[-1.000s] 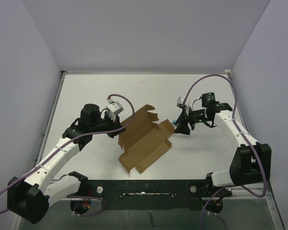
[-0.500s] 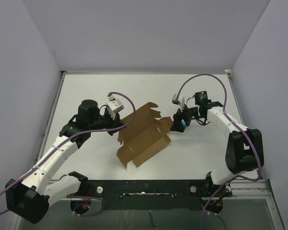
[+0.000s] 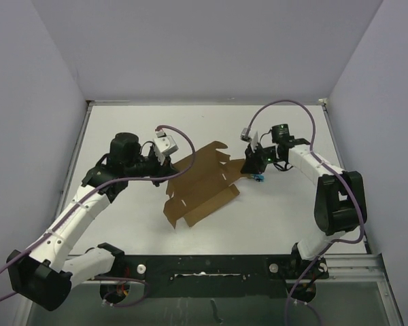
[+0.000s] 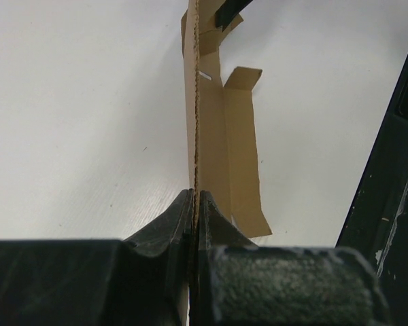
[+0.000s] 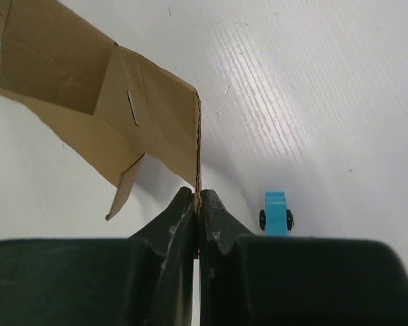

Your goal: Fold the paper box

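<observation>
brown die-cut cardboard paper box (image 3: pixel 204 187): 1 | small blue toy car (image 5: pixel 277 212): 1 | white-and-black robot arms: 2, left arm (image 3: pixel 80 212), right arm (image 3: pixel 311 166) | flat white desk (image 3: pixel 285 219): 1

Brown paper box (image 3: pixel 202 185), unfolded, in the middle of the scene.
Plain cardboard die-cut, opened out with flaps and tabs spread, stretched diagonally from near-left to far-right; creased panels sit at angles, and one panel shows a small slot.

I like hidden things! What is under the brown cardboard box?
Under the raised edge of the paper box near the right gripper, only bare white table and shadow show. A small blue object sits beside it, not under. The rest underneath is covered.
</observation>
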Motion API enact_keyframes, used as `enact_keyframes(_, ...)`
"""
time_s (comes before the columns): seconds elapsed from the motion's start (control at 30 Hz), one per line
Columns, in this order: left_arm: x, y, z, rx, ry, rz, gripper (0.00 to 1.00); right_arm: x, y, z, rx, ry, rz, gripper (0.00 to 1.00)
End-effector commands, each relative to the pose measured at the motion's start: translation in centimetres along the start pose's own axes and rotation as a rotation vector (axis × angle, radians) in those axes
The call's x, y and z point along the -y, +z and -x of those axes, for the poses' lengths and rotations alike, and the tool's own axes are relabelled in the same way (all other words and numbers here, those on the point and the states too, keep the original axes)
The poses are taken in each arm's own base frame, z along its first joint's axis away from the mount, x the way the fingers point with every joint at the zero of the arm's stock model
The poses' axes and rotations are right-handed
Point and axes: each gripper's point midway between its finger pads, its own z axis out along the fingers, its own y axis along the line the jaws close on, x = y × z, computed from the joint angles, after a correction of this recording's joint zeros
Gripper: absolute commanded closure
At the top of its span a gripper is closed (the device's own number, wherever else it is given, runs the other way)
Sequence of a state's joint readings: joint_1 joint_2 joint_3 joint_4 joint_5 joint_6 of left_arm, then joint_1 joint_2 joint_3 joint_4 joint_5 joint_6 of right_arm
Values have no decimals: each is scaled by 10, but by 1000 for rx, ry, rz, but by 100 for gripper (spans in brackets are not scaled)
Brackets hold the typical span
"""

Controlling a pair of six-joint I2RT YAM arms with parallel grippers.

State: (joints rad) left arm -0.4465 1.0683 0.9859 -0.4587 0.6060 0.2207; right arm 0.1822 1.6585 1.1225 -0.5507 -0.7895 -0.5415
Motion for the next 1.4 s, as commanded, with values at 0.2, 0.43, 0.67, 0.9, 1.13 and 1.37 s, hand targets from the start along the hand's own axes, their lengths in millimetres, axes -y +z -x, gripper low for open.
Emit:
enact_keyframes(0.2, -7, -5, 41, -13, 142, -7, 100, -12, -19, 47, 275, -112, -54, 100)
enact_keyframes(0.43, 16, 14, 20, -57, -15, -133, 100, -10, -9, 28, 310, -168, -110, 100)
enact_keyframes(0.67, 19, 22, -5, -123, -165, -134, 100, -17, -1, 15, 290, -187, -60, 100)
enact_keyframes(0.9, 14, 27, -19, -162, -239, -98, 100, -44, 5, 5, 261, -283, 55, 94)
enact_keyframes(1.13, 14, 29, -20, -141, -271, -91, 100, -53, 4, -1, 225, -331, 89, 84)
enact_keyframes(1.37, 17, 27, -19, -115, -256, -91, 100, -60, 3, 2, 228, -307, 148, 73)
